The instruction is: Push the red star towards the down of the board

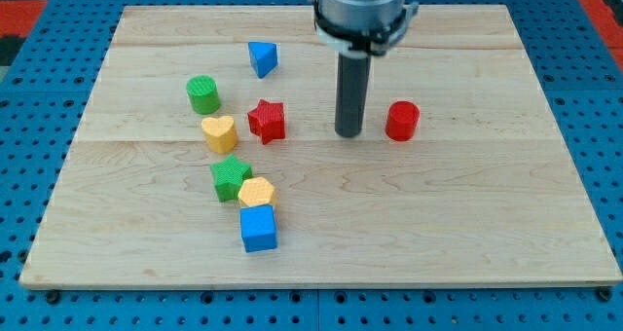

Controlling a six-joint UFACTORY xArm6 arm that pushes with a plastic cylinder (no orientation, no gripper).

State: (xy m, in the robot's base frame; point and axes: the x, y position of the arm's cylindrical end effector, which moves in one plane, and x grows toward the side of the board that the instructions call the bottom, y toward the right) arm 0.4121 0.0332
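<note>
Here the red star (266, 120) sits left of the bench's (467, 214) middle, just beside the yellow heart (219, 133). My tip (349, 133), the tool, a bare rod pinching nothing, stands to the star's right, level with it and apart. To drive the star down, it must first get above it.

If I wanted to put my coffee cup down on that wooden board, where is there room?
The widest bare stretch is the view's right, past the red cylinder, and the bottom right of the board. The left is crowded: green cylinder, yellow heart, red star, green star, yellow block, blue cube, blue triangle. My tip stands between star and red cylinder.
</note>
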